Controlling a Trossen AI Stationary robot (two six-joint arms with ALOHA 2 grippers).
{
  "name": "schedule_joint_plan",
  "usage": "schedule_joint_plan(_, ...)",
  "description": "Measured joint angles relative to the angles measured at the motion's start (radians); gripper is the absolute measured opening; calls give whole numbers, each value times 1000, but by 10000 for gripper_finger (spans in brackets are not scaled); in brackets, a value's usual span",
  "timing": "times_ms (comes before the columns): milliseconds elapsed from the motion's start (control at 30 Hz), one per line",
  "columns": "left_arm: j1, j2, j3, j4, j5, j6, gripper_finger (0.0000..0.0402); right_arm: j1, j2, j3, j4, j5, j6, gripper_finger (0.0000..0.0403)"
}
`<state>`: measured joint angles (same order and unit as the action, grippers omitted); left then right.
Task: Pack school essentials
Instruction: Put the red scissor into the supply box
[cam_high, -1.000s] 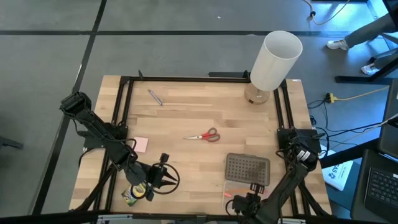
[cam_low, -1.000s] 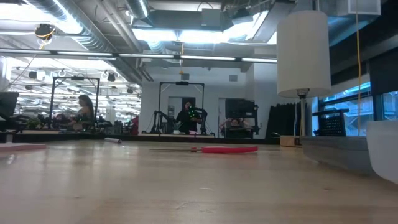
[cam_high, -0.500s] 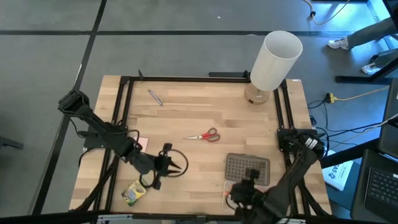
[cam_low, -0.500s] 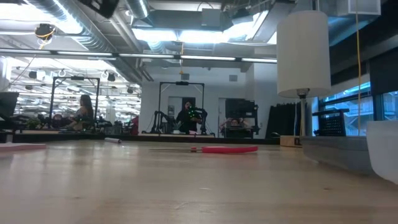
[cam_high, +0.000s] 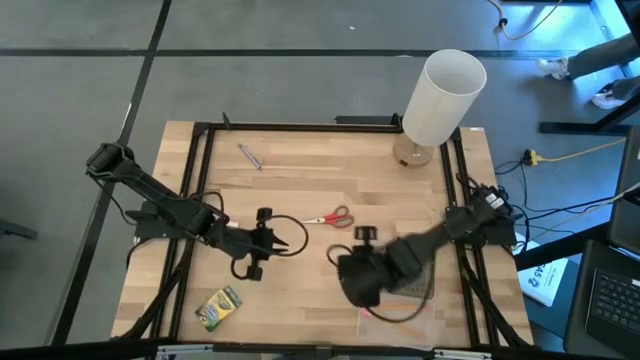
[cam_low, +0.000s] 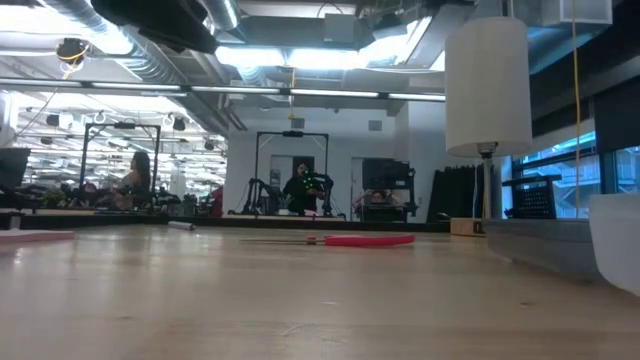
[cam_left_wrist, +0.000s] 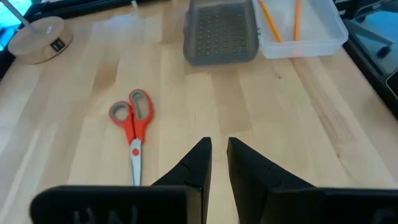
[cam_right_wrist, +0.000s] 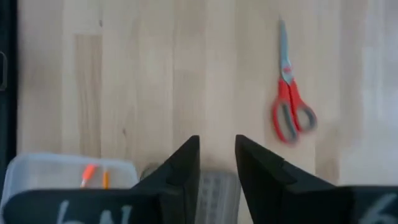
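Observation:
Red-handled scissors (cam_high: 330, 217) lie flat mid-table, also in the left wrist view (cam_left_wrist: 132, 121) and the right wrist view (cam_right_wrist: 289, 106). The purple pen (cam_high: 250, 157) lies toward the far left. The green-yellow crayon box (cam_high: 220, 308) lies near the front-left edge. Two orange pencils (cam_left_wrist: 283, 15) lie in the clear box (cam_left_wrist: 311, 31). The pink pad (cam_low: 30, 237) shows in the low view, and a sliver of it in the high view. My left gripper (cam_high: 290, 243) hovers open by a narrow gap, just left of and nearer than the scissors. My right gripper (cam_high: 360, 240) hovers open, right of them.
The grey dotted lid (cam_left_wrist: 221, 31) lies beside the clear box, partly under my right arm in the high view. The tall white lamp (cam_high: 440, 100) stands on its round wooden base at the far right corner. A black rail frames the table (cam_high: 300, 180).
My left gripper has moved from beside the crayon box toward the far edge, up to the scissors. My right gripper has swung fast from the near edge toward the table's middle, passing over the lidded box. The crayon box now lies uncovered.

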<state>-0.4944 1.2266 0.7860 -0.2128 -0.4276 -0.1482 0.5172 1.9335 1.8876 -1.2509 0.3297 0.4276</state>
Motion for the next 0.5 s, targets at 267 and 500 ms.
schedule_joint_plan(267,3,-6,0,-39,0,-8,47,-173,-1,-191,195,-207,-197,104)
schedule_joint_plan(500,12,-18,0,-54,0,-8,47,-277,1,-353,349,-256,-292,104)
